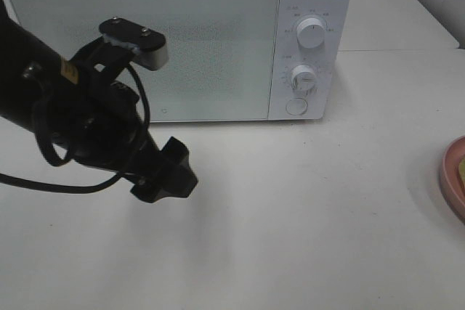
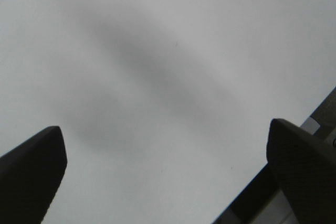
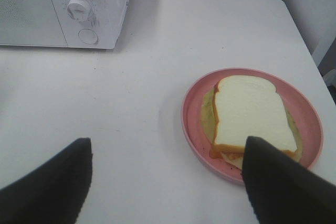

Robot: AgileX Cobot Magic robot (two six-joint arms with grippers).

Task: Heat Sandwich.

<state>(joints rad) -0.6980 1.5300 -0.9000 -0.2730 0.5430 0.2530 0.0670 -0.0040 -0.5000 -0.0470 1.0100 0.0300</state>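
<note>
The white-bread sandwich (image 3: 251, 114) waits on its round pink plate (image 3: 191, 129); both tools, left (image 2: 165, 174) and right (image 3: 165, 182), hang spread and empty because the white microwave (image 1: 145, 41) is shut.

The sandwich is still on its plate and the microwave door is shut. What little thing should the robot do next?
Probably open the microwave first: its door looks closed, and the open left gripper hangs in front of it. The sandwich lies on the pink plate.

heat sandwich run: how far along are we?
Done: nothing visible. The microwave door is shut, and the sandwich sits on the pink plate. In hand: nothing; the left gripper and right gripper are open and empty. Left: open door, load sandwich, close, set dials.
</note>
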